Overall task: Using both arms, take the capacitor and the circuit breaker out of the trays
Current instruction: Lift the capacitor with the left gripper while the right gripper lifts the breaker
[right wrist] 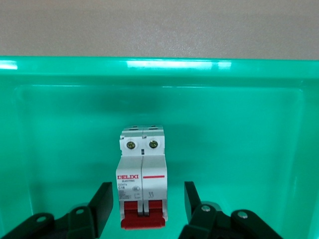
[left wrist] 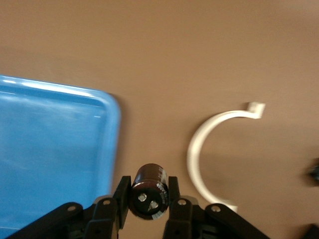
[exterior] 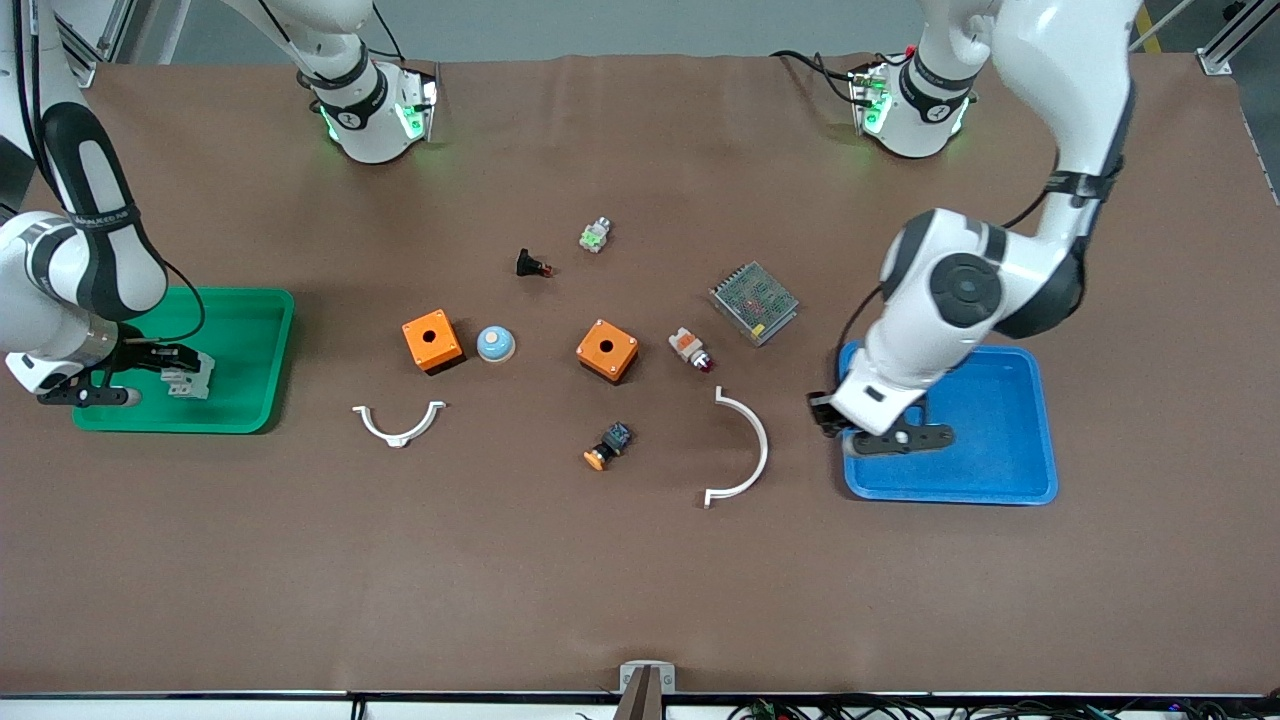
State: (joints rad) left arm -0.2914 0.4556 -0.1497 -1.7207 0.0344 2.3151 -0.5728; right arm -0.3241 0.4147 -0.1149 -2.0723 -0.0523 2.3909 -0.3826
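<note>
Two grips differ: left pincer [left wrist: 148, 196] pinches the light, slick, round capacitor [left wrist: 148, 191] by its sides over the surface [exterior: 640, 580] beside the blue tray [exterior: 1000, 440], while right pincer [right wrist: 144, 209], jaws spread w/ gaps, straddles the rigid, heavier circuit breaker [right wrist: 142, 177] in the green tray [right wrist: 60, 124]; best taken across its flat sides.

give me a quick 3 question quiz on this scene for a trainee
1. True or false: the left gripper is shut on the capacitor.
2. The circuit breaker lies in which tray: A green tray, B blue tray?
3. Fill in: the right gripper has one of its fingers on each side of the ____.

Key: 1 true; 2 A; 3 circuit breaker.
</note>
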